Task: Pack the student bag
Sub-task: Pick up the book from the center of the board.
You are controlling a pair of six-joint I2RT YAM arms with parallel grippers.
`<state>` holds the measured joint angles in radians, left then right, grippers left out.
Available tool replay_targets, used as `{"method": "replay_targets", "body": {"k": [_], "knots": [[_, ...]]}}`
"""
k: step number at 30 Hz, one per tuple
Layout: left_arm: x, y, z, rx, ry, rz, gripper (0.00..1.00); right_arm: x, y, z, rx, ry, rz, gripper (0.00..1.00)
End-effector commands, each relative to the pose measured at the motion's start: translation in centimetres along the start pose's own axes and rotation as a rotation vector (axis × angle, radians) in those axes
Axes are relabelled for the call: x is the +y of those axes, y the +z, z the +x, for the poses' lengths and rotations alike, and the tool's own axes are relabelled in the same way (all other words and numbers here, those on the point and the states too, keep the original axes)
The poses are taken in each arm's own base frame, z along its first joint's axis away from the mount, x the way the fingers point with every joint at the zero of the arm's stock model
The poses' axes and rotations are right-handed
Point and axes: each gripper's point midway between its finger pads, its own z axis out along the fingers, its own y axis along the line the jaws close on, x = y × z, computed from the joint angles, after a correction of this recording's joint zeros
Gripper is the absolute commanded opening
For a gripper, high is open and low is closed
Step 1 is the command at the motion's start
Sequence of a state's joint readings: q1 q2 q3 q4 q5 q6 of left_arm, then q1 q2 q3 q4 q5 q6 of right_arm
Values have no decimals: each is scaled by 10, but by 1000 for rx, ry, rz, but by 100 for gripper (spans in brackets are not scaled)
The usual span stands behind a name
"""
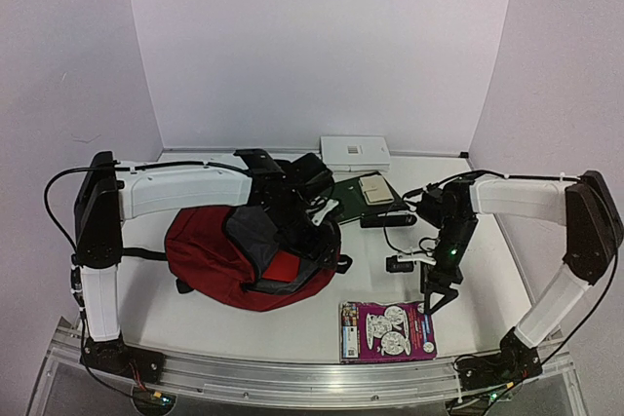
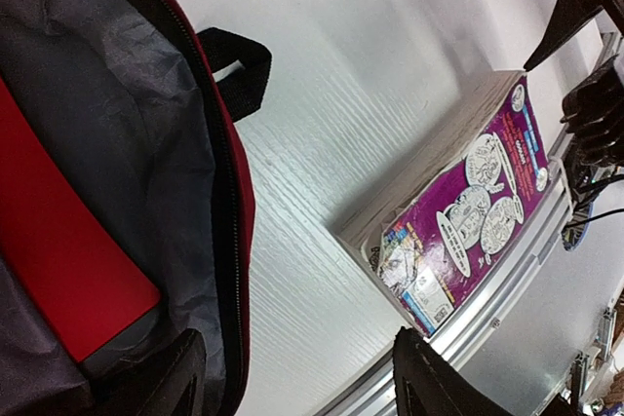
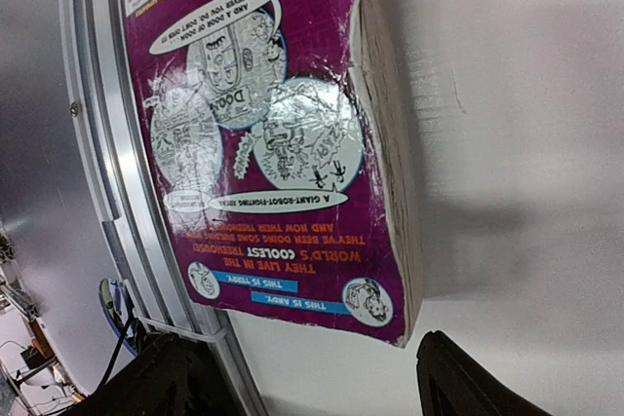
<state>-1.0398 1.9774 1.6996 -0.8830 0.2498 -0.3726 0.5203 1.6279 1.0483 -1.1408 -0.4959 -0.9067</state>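
on the left half of the white tabletop (image 1: 234,328) lies the student bag (image 1: 210,260), dark red, with its unzipped mouth turned toward the right so that the grey lining shows. a flat red folder (image 1: 285,267) sits inside against that lining. the left gripper (image 2: 299,333) hangs at the mouth of the bag, its arm stretched across above it. its jaws are spread, one finger over the grey lining and the other outside over the tabletop, with the zippered rim running between them, not pinched. a black strap loop (image 2: 239,70) sticks out from the rim onto the tabletop.

near the front edge, right of the bag and well apart from it, a purple book (image 1: 387,330) lies flat with its cartoon cover up, beside the aluminium rail (image 1: 292,372). the right gripper (image 1: 441,297) points down over the book's far right corner, jaws spread and holding nothing; whether a fingertip touches the cover i cannot tell.

at the back a white box (image 1: 356,153) stands against the wall. in front of it a dark green flat thing (image 1: 349,204) carries a small beige item (image 1: 373,189), and a black bar-shaped item (image 1: 388,220) lies just beside it.
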Motion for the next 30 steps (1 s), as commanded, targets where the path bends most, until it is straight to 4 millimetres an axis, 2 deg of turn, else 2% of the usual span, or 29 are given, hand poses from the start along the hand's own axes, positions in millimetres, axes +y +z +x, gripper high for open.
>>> {"method": "replay_targets", "body": {"k": [1,6,8,11,14,15,16,19,27,30], "knots": [[-1,-22,-14,-93,-12,-19,66,-15,20,-3,14,11,15,78],[5,-28,-15,-110,-17,-53,66,-25,31,-10,11,21,54,71],[6,-29,-15,-115,-18,-61,66,-27,35,-10,17,19,70,63],[8,-31,-15,-123,-20,-72,65,-29,38,-6,30,17,91,42],[11,-33,-18,-137,-24,-89,65,-33,36,-3,46,13,124,11],[12,-34,-19,-141,-23,-95,65,-36,34,-2,50,11,142,3],[13,-34,-20,-143,-24,-99,65,-38,31,-1,54,9,159,0],[19,-37,-26,-153,-35,-104,65,-48,18,1,47,24,204,0],[40,-51,-51,-210,-70,-93,65,-102,-39,23,-11,124,297,0],[43,-50,-63,-214,-58,-86,64,-124,-61,17,-60,154,335,0]]}}
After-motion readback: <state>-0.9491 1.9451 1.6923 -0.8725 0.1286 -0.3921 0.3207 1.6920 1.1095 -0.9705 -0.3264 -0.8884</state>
